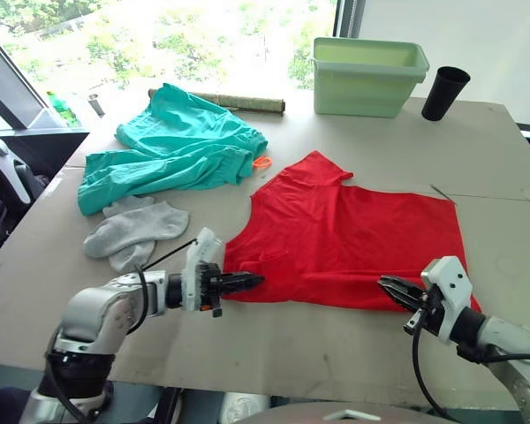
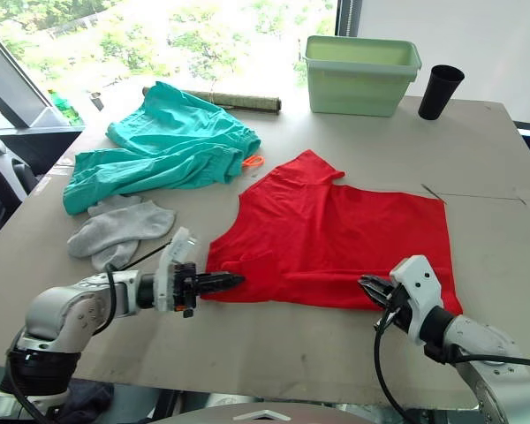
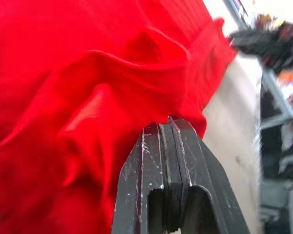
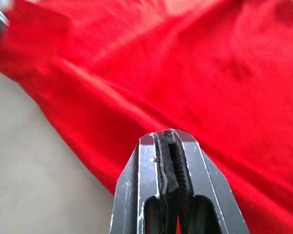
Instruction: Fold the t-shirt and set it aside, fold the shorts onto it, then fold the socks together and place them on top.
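Here, the t-shirt (image 1: 344,234) lies spread on the table (image 1: 247,344), its near hem pinched by the closed left gripper (image 1: 252,282) and closed right gripper (image 1: 387,284). If lifted unevenly, thin fabric could slip free or bunch.

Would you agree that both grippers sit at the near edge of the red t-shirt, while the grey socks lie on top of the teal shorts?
Not quite. The left gripper and right gripper are indeed at the near edge of the t-shirt, but the socks lie on the bare table, just in front of the shorts, not on top of them. The left eye view shows this.
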